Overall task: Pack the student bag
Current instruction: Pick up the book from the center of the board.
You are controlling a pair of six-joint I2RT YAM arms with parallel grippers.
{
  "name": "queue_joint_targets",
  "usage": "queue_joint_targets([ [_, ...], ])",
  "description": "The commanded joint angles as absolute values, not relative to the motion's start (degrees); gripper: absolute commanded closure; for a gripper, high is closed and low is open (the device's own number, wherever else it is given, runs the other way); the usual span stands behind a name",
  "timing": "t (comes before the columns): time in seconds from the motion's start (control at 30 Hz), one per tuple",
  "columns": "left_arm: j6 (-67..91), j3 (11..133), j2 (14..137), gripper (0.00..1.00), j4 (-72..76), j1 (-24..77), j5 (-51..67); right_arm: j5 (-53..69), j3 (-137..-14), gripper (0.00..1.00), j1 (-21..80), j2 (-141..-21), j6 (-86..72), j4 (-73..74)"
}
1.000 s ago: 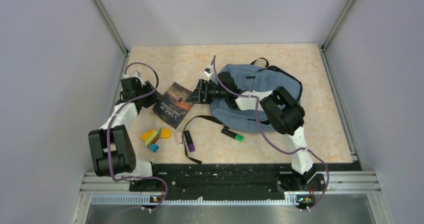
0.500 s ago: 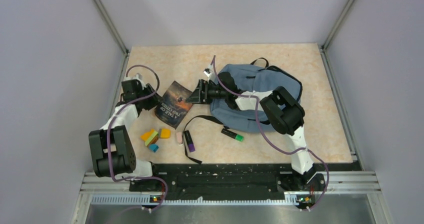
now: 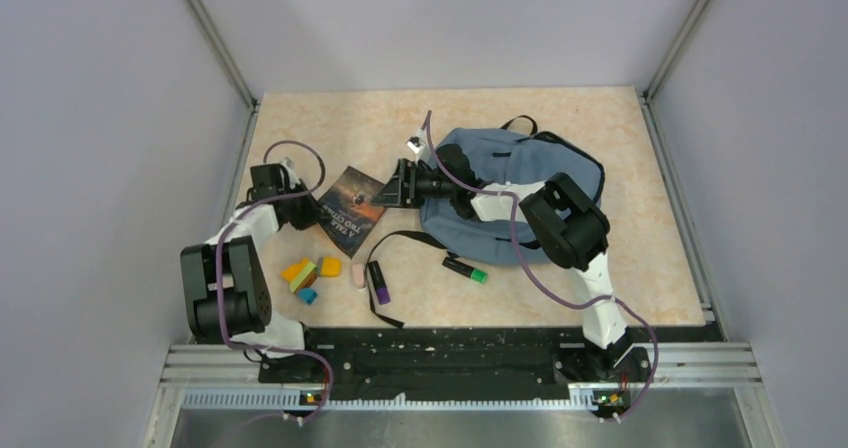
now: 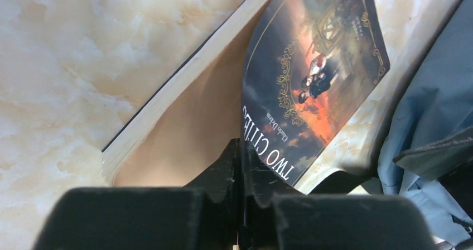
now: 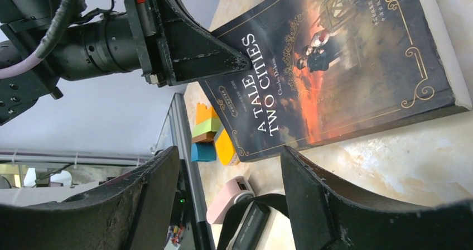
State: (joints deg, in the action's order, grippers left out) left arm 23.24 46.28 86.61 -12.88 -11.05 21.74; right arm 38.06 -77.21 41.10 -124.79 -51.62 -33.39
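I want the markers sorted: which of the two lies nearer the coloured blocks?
The purple-capped marker, beside the pink object; the green-capped marker lies further right, by the backpack.

Slate-blue bag (image 3: 540, 163), black straps. Dark book (image 3: 350, 206) cover, orange glow, gold scrollwork border, white title. Beige marbled table (image 3: 500, 108). Lower left: orange, green, yellow, blue blocks (image 3: 308, 273); pink eraser (image 3: 359, 275); purple-tipped marker (image 3: 380, 284). Lower centre: green-tipped pen (image 3: 466, 268).
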Motion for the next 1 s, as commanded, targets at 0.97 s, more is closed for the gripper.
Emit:
queue_joint_targets([
  [0.97, 45.7, 59.3, 69.7, 1.00, 10.8, 2.7, 33.7, 13.0, -51.3, 0.18, 38.3, -85.9, -43.0, -28.2],
])
